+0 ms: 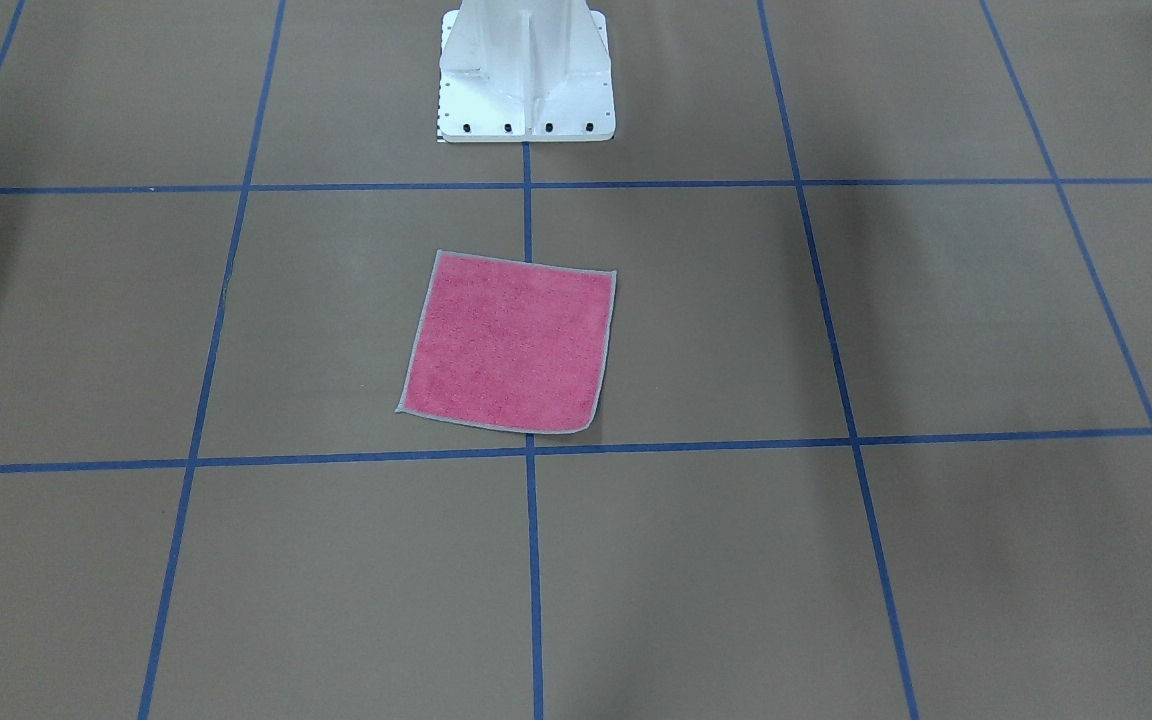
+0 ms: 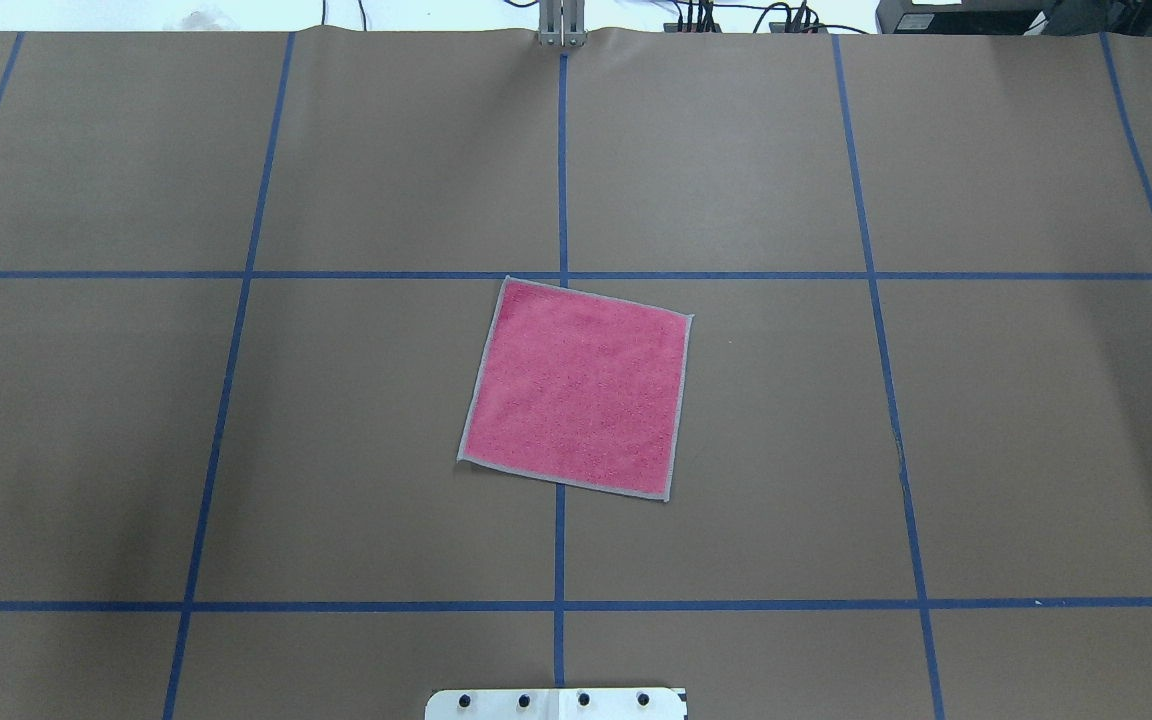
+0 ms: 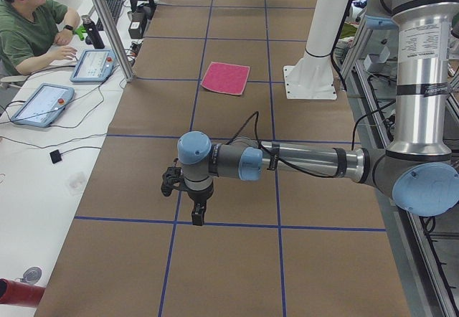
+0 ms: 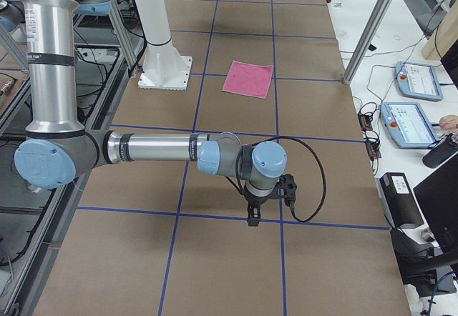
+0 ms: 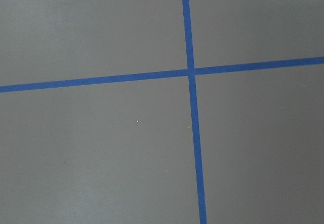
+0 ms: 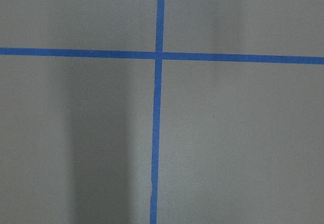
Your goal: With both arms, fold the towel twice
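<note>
The towel (image 1: 511, 343) (image 2: 579, 388) lies flat and unfolded in the middle of the table, pink-red face up, slightly rotated, with a light grey hem. It also shows small in the side views as the towel (image 3: 225, 78) (image 4: 247, 79). The left gripper (image 3: 199, 213) hangs over a blue tape crossing far from the towel, at the table's left end. The right gripper (image 4: 253, 216) hangs likewise at the right end. I cannot tell whether either is open or shut. Both wrist views show only brown table and blue tape.
The white pedestal base (image 1: 526, 80) (image 2: 556, 703) stands at the robot's side of the table. A person (image 3: 29, 23) sits at a side desk with control tablets (image 3: 43, 104) (image 4: 408, 123). Aluminium posts (image 3: 107, 23) (image 4: 372, 26) stand at the table's far edge.
</note>
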You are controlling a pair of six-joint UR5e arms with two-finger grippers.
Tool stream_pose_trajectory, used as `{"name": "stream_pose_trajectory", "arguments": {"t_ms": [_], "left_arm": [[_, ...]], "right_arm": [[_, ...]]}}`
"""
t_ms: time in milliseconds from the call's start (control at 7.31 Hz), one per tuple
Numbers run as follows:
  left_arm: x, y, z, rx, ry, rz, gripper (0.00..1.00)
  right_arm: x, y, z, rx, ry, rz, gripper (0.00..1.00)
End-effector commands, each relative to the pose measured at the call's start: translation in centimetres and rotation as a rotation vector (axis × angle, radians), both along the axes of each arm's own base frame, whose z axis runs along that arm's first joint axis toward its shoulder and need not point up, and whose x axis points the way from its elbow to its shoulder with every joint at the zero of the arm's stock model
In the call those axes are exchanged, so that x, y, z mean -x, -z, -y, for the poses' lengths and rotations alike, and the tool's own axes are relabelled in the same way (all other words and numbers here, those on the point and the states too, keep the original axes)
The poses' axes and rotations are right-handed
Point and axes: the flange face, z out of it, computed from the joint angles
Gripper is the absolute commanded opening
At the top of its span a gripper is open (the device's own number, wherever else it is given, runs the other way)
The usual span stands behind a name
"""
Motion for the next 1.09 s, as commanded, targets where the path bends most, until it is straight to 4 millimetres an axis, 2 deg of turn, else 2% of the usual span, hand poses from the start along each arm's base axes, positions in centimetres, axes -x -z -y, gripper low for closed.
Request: {"name": "stream_pose_trajectory", "arguments": {"t_ms": [0, 547, 821, 958], "left_arm": [[0.0, 0.0, -0.1, -0.003, 0.000, 0.000, 1.00], [-0.6, 0.8, 0.2, -0.007, -0.006, -0.063, 1.00], [-0.9, 2.3, 1.0, -0.041, -0.013, -0.058, 1.00], [-1.1, 3.0, 1.5, -0.072, -0.008, -0.062, 1.00]], "right_arm": [[-0.1, 0.1, 0.0, -0.001, -0.004, 0.003, 1.00], [-0.1, 0.9, 0.6, -0.019, -0.004, 0.002, 1.00], [0.0, 4.3, 1.4, -0.079, -0.012, -0.003, 1.00], [0.1, 6.6, 3.4, -0.086, -0.044, -0.005, 1.00]]}}
